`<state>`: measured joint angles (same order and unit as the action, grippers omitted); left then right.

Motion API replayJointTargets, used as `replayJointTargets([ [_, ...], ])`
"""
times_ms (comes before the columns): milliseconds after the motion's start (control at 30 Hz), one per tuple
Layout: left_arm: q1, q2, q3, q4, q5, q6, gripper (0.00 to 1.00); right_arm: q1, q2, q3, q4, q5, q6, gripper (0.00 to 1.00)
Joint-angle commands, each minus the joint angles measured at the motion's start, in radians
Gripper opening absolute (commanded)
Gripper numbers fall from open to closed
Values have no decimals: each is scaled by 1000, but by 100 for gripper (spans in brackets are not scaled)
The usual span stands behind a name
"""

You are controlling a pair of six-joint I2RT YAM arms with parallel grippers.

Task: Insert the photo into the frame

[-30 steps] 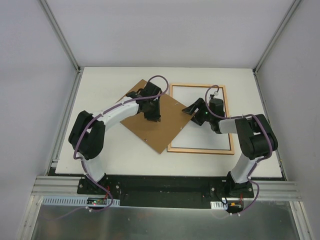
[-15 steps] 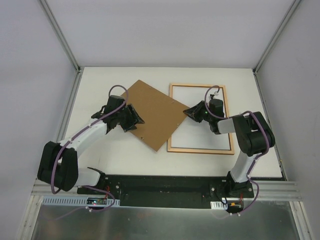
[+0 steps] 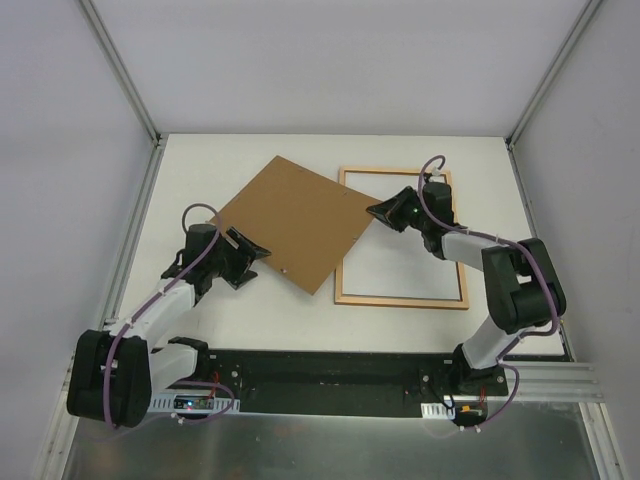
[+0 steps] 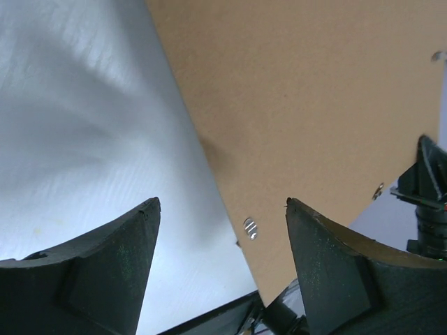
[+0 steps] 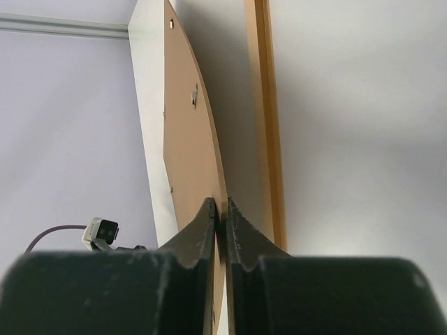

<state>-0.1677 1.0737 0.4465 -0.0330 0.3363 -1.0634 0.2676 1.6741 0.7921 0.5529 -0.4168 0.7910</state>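
The right gripper (image 3: 383, 211) pinches the corner of the brown board (image 3: 290, 222), tilting it off the frame (image 3: 402, 298) to uncover the opening, while the left gripper (image 3: 250, 262) hangs apart, empty, beside it; the photo is not visible

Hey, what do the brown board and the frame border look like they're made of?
The brown board looks like thin fibreboard: flat matte tan, no grain, and it bows slightly in the right hand. The frame border looks like light wood with an orange-brown finish; whether it is solid wood or veneer can't be told.
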Motion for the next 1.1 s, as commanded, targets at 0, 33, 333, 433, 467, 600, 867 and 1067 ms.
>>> replayJointTargets([
  [0, 25, 34, -52, 247, 39, -108, 72, 16, -82, 56, -139, 30, -45, 1],
  [33, 27, 58, -67, 319, 50, -134, 72, 19, -91, 61, -157, 33, -49, 1],
  [333, 28, 190, -137, 675, 63, -305, 72, 44, -183, 87, -255, 36, -53, 1],
  [433, 28, 218, -137, 778, 67, -342, 68, 51, -208, 68, -257, 39, -55, 1],
  [467, 28, 227, -138, 801, 63, -357, 66, 51, -214, 59, -257, 39, -53, 0],
  [600, 28, 250, -149, 918, 58, -395, 55, 53, -240, 33, -251, 41, -56, 1],
  [867, 28, 276, -160, 1079, 60, -452, 28, 53, -272, -5, -240, 36, -56, 1],
  [1067, 28, 244, -109, 1079, 73, -458, 11, 51, -295, -34, -237, 38, -67, 1],
])
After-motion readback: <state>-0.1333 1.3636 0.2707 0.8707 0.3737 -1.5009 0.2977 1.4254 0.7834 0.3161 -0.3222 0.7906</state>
